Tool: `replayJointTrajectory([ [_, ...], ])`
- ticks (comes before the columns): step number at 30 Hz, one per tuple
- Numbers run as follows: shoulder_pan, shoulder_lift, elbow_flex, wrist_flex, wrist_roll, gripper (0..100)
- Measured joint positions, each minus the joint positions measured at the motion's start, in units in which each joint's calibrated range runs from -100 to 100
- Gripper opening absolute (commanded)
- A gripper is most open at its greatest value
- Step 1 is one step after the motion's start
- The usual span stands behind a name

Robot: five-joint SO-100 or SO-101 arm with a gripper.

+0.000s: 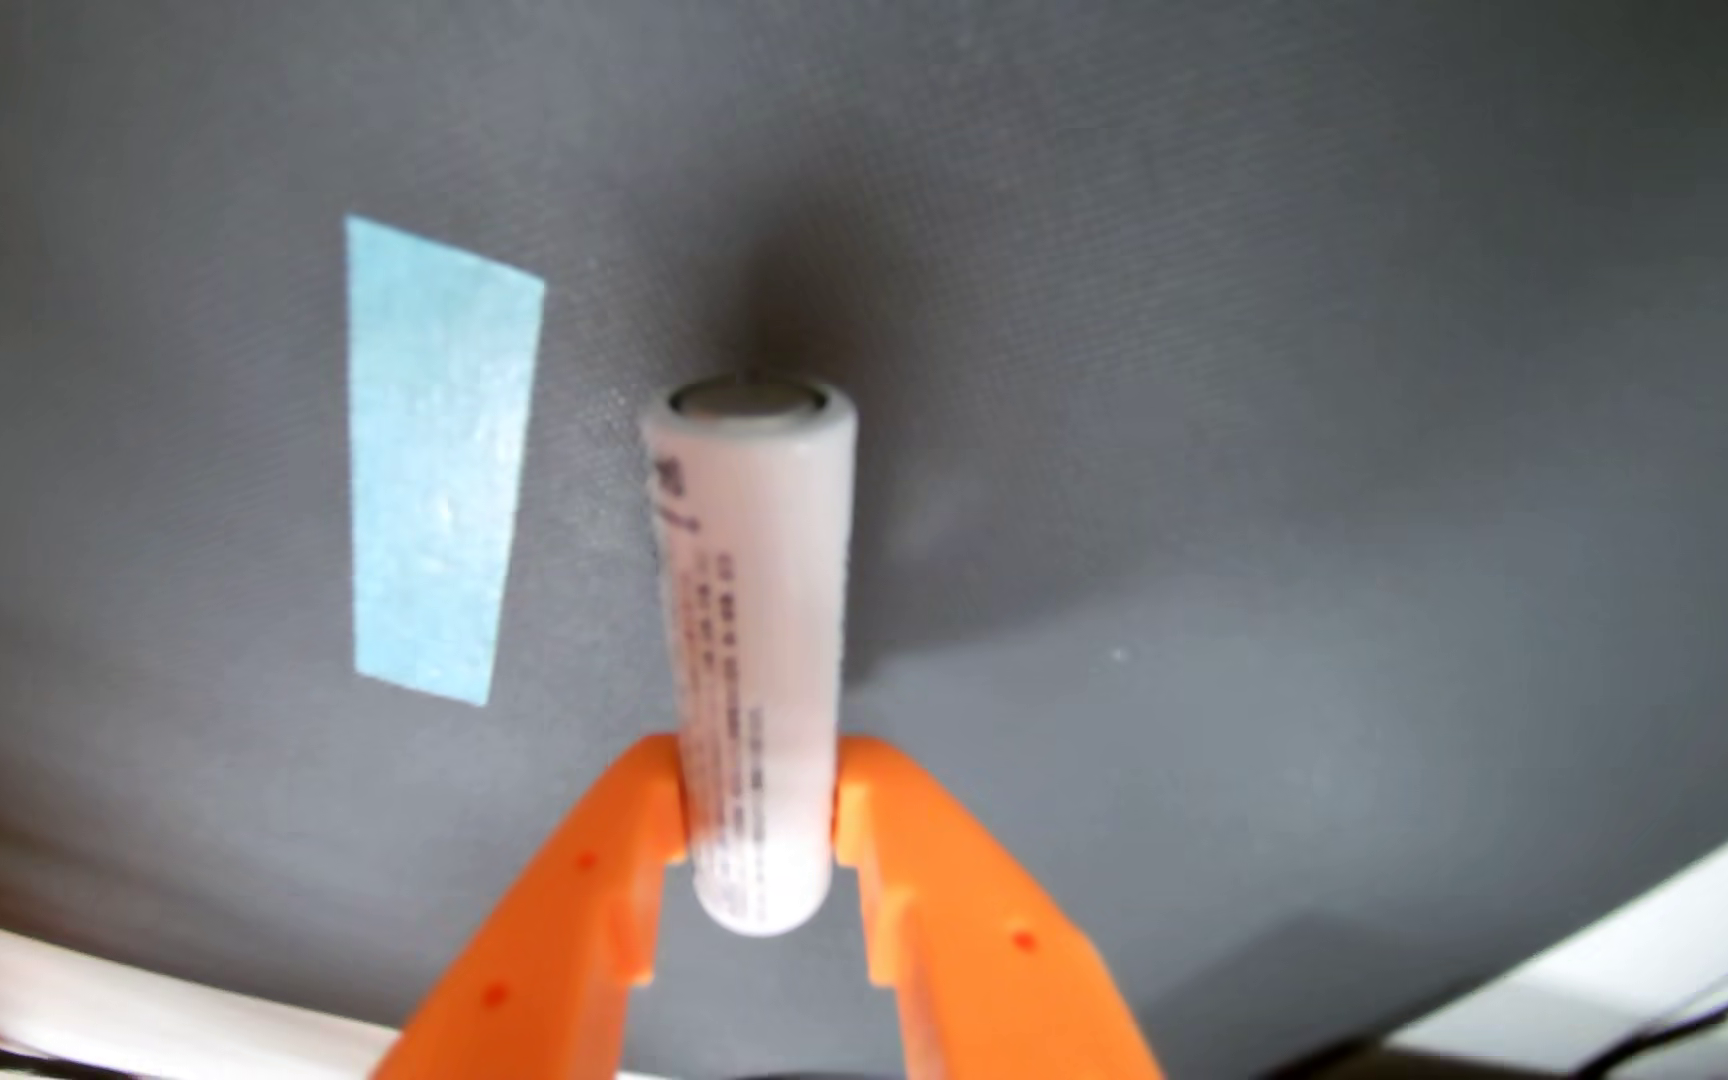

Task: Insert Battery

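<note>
We're at the carry step: pincer (758, 805) clamped on the battery (751, 623), no holder in view ahead, so next we find it.

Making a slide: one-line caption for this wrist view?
Orange hand grips a white battery above a grey mat, blue tape strip alongside.

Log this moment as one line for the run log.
gripper: shut on battery | battery: off grey mat | blue tape: left | holder: unseen

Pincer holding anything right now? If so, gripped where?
Yes. The pincer is shut on the white battery, clamped near its lower end; most of its length sticks out past the orange fingertips.
</note>
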Motion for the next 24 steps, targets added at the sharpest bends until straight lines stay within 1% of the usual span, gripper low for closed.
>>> replayJointTrajectory([
  [3, -0.9, -6.5, 2.8, 0.3, -1.6, 2],
  [7, -5.8, -15.6, 6.1, 3.8, -5.0, 2],
  [12, -14.2, -24.5, 11.0, 6.6, -12.7, 2],
  [14, -15.6, -27.3, 13.4, 6.6, -15.5, 2],
  [19, -17.4, -32.8, 21.4, 0.4, -20.5, 2],
  [22, -18.0, -34.8, 26.8, -5.0, -22.6, 2],
  [24, -20.6, -35.4, 28.8, -7.8, -23.2, 2],
])
